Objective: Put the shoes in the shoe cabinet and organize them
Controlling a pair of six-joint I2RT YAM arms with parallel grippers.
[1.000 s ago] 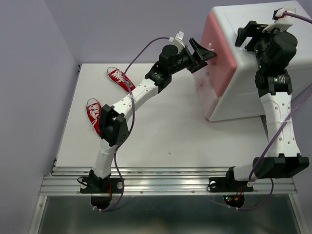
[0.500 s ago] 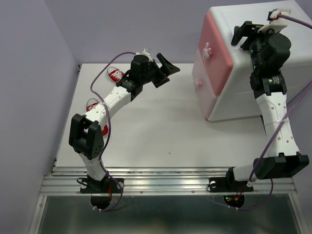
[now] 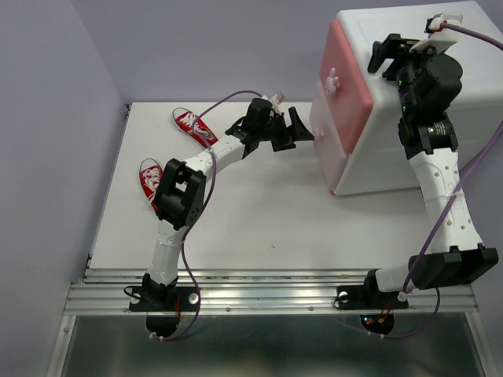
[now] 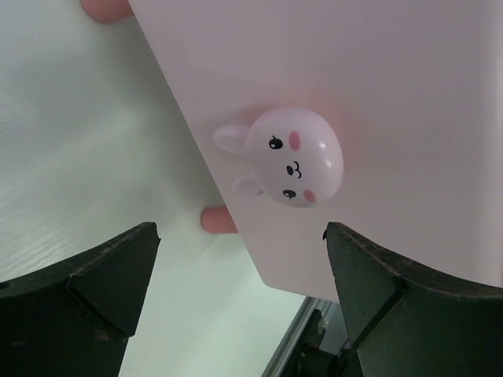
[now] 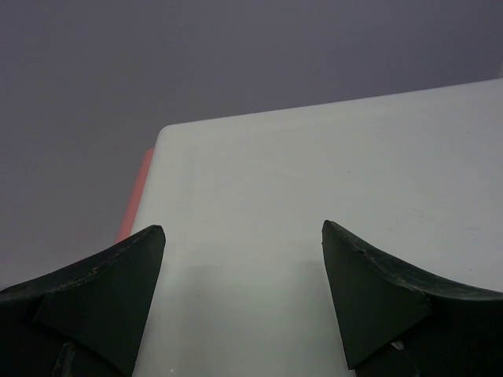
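Shoe cabinet (image 3: 383, 161) contents unseen, red shoes (image 3: 193, 126) outside

We've got the shoe cabinet (image 3: 416, 86) filling the far right of the table (image 3: 267, 228), its pink front (image 3: 346, 94) a flat barrier facing left. The left gripper (image 3: 297, 135) hangs just before that front, fingers spread wide. In its wrist view the bunny knob (image 4: 295, 155) sits ahead of the fingertips, off toward the right finger. The right gripper (image 3: 387, 56), also spread, hovers over the cabinet's flat white top. A red shoe (image 3: 194, 126) and a second red shoe (image 3: 151, 181) hug the far left edge by the wall (image 3: 55, 157). Between them and the cabinet we see open tabletop, crossed only by the left arm (image 3: 196, 165).
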